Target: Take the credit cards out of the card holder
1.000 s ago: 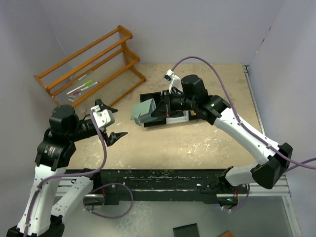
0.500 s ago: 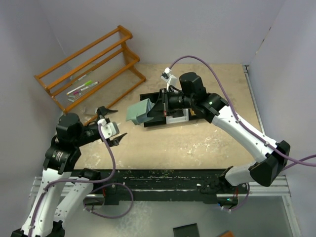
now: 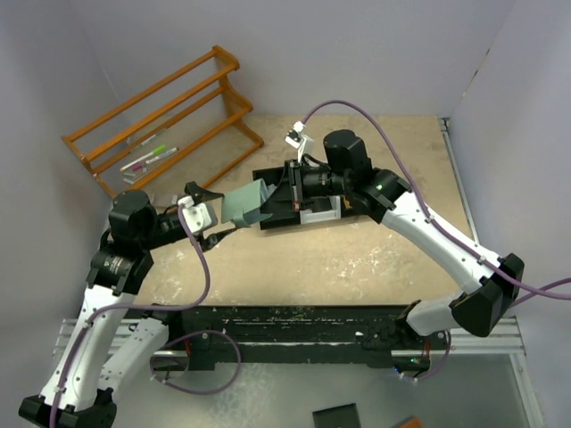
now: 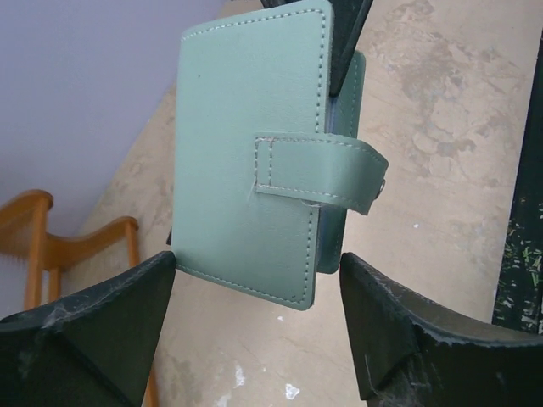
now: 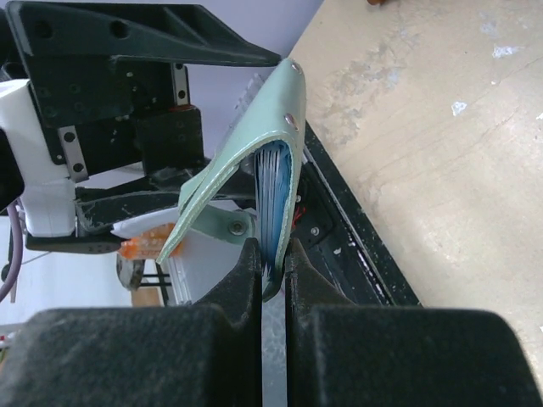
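Observation:
The teal-green card holder [image 3: 243, 204] hangs in the air left of the bin tray, with its snap tab [image 4: 327, 174] hanging loose. My right gripper [image 3: 287, 198] is shut on one edge of it, pinching one cover and the inner leaves [image 5: 273, 254]. The holder gapes slightly in the right wrist view [image 5: 276, 119], where thin blue-white edges [image 5: 273, 182] show inside. No credit card face is visible. My left gripper [image 3: 214, 212] is open. Its fingers stand on either side of the holder's free end [image 4: 256, 263], and I cannot tell whether they touch it.
A black-and-white bin tray [image 3: 312, 212] sits on the table under my right wrist. An orange wooden rack [image 3: 161, 116] stands at the back left with pens [image 3: 150, 159] on it. Walls close in on the left, back and right.
My right gripper has carried the card holder to the left. My left gripper has moved right and down, so its open fingers now bracket the holder's free end.

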Controlling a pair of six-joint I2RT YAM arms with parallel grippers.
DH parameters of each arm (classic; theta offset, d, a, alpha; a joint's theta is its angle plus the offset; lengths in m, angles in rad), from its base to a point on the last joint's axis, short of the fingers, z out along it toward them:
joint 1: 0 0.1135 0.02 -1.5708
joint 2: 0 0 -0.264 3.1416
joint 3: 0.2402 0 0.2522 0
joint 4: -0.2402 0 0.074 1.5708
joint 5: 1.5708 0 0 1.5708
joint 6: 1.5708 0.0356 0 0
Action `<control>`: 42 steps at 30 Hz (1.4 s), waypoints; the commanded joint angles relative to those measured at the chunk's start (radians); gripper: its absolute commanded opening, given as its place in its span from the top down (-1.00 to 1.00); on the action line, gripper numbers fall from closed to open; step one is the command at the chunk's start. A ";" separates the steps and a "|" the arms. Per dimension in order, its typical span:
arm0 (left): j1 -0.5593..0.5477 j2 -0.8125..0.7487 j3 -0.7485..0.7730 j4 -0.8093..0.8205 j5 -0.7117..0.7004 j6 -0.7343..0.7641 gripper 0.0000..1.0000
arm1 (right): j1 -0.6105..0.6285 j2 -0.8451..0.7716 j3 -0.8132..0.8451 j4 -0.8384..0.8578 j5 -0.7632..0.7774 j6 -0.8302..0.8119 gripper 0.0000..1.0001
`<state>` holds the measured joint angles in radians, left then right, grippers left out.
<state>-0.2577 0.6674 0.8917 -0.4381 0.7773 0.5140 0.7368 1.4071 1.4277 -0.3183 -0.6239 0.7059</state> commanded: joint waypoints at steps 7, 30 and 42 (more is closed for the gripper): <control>-0.002 0.016 0.074 0.064 -0.068 -0.113 -0.16 | 0.027 -0.025 0.011 0.024 -0.015 -0.014 1.00; 0.003 0.190 0.210 -0.002 -0.161 -0.538 1.00 | 0.055 -0.089 -0.024 0.101 -0.056 -0.023 0.20; 0.079 0.304 0.269 0.093 0.048 -1.099 1.00 | 0.055 -0.384 -0.255 0.320 0.268 -0.076 -0.19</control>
<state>-0.1837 0.9821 1.1286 -0.4541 0.7235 -0.3424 0.7876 1.0710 1.2182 -0.1158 -0.5106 0.6559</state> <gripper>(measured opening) 0.016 0.582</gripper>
